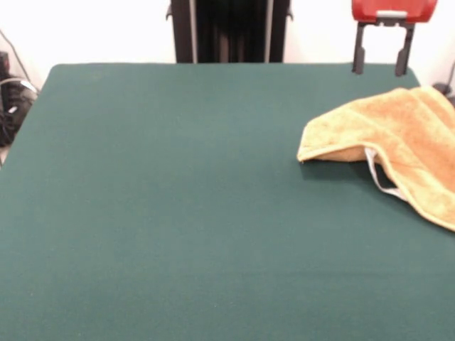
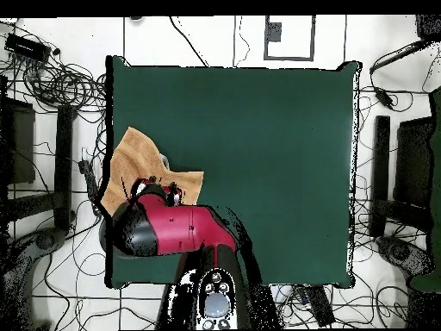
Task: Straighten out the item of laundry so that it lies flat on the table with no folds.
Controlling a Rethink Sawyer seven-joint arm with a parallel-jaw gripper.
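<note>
Lying rumpled at one side of the table [image 1: 178, 213], the golden-orange towel [image 1: 398, 142] has an edge folded over, showing a pale strip beneath, and part of it runs past the front view's right border. In the overhead view the same towel [image 2: 142, 168] sits at the table's left edge, with the red and black arm [image 2: 172, 228] covering its lower part. The gripper [image 1: 382, 60] hangs high above the towel and clear of it, its two dark fingers [image 1: 359, 57] spread apart and holding nothing. Cables [image 2: 52, 78] clutter the floor around the table, and the black pedestal [image 1: 229, 32] stands behind it.
</note>
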